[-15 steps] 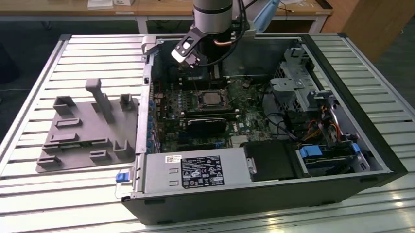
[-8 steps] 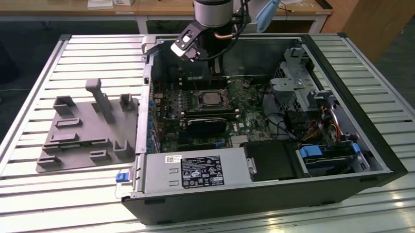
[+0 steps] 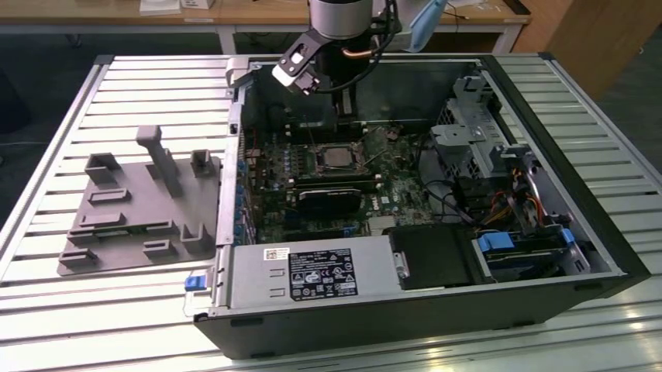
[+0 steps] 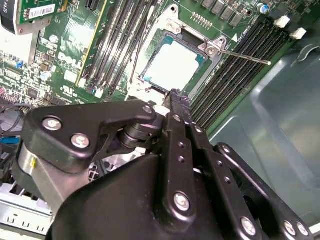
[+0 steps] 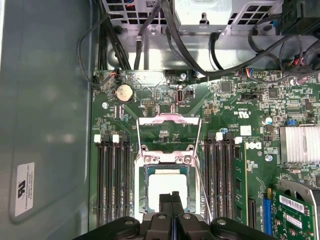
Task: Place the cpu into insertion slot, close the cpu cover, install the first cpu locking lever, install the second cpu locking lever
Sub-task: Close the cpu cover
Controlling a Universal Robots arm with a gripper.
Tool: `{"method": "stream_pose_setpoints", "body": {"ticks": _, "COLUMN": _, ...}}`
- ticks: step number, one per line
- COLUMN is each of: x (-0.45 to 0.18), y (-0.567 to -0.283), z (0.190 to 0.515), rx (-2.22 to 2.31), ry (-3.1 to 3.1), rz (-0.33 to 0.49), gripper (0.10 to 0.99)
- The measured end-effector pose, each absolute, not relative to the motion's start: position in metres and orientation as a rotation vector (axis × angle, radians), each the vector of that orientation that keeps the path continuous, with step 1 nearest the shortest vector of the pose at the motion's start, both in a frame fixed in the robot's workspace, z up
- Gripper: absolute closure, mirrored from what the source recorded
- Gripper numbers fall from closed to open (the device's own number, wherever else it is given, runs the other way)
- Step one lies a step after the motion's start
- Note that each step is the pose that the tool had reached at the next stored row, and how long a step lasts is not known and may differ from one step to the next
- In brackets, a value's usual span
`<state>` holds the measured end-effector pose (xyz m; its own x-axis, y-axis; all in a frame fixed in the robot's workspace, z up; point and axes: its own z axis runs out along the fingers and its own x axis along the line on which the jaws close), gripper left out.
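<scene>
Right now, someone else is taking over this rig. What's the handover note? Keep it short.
The gripper is shut, holds nothing, and hangs over the cpu; I cannot tell whether it touches it.
The cpu sits in the insertion slot.
The cpu cover is swung open, off the socket.
One locking lever juts out free beside the socket, not latched.
Done: cpu placed. Not yet done: closing the cover and installing both levers.
</scene>
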<state>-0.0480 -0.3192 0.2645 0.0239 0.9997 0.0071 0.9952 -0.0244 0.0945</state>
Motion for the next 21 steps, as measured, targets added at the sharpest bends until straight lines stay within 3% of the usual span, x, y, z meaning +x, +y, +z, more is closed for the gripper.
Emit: {"method": "stream_pose_setpoints", "body": {"ticks": 21, "x": -0.014, "y": -0.319, "z": 0.265, "rx": 2.202, "ry": 2.149, "rz": 0.11, "gripper": 0.98}}
